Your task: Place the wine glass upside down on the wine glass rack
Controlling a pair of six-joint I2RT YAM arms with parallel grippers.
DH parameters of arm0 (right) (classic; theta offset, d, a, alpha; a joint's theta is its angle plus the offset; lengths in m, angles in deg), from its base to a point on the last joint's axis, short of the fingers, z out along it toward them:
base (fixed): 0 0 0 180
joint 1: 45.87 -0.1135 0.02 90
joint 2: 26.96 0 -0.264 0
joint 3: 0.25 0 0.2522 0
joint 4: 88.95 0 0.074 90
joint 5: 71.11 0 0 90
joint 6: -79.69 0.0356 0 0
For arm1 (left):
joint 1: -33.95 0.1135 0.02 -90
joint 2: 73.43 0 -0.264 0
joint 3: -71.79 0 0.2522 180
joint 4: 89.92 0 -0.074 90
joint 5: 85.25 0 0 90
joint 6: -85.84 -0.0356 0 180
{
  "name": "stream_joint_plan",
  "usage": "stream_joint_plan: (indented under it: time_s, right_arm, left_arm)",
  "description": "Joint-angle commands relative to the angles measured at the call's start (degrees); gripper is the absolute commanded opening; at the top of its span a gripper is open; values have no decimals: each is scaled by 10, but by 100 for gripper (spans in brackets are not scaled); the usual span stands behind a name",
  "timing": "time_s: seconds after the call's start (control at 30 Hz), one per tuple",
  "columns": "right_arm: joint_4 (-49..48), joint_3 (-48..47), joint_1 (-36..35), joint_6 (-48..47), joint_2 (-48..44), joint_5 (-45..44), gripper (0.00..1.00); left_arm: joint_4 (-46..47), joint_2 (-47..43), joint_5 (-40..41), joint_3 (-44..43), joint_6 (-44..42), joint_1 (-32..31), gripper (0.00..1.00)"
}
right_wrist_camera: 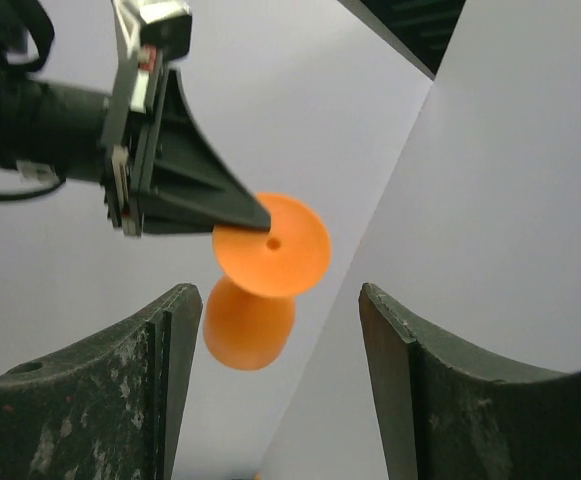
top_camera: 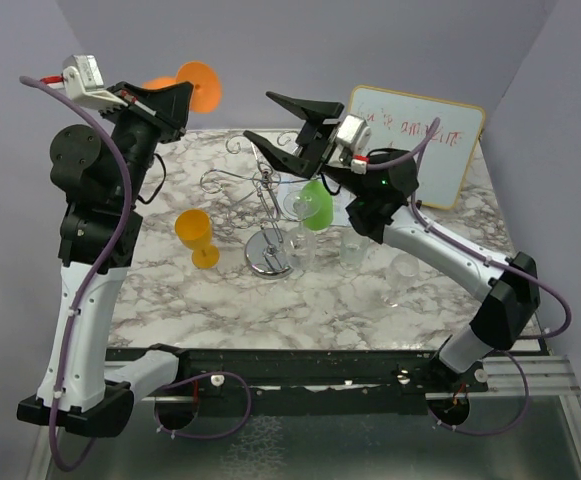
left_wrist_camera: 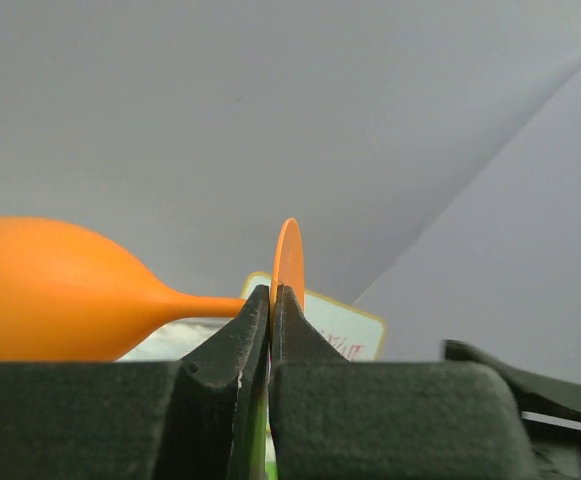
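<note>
The wine glass [top_camera: 198,88], the orange one, hangs in the air at about 11 o'clock from the wine glass rack [top_camera: 270,215], well above the table [top_camera: 220,300]. Your left fingers [left_wrist_camera: 245,335] are pressed together on the rim of its round foot, pinching the disc edge-on. The stem therefore runs level and the bowl points off to 9 o'clock in the left wrist view. That rim hold looks chosen to leave the stem and most of the foot free to slot into a loop arm once you tip the bowl down. Your right fingers [right_wrist_camera: 170,340] are spread wide with nothing between them, facing the foot but apart from it.

You cannot see into the orange bowl from here. A second orange glass [top_camera: 196,238] stands upright at 9 o'clock of the rack's base. A green glass [top_camera: 316,207] sits just beside the rack at 3 o'clock; whether it hangs from an arm is unclear. The clear glasses [top_camera: 353,250] at 4 o'clock look empty.
</note>
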State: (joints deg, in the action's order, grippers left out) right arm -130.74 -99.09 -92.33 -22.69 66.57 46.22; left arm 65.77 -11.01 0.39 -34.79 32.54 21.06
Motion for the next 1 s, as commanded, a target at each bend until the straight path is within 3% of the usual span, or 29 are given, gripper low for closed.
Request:
stream_joint_plan:
  time_s: [0.0, 0.3, 0.53, 0.97]
  right_arm:
    - [-15, 47, -4, 64, -68, -50, 69]
    - [94, 150, -4, 212, -218, -120, 67]
    - [146, 233, -4, 276, -311, -117, 67]
    - [203, 285, -4, 328, -365, -150, 64]
  left_arm:
    - [-54, 0, 59, 35, -29, -1, 0]
    - [-84, 6, 45, 94, -44, 0, 0]
    - [-92, 11, -52, 113, -53, 9, 0]
    - [-106, 29, -110, 129, -5, 12, 0]
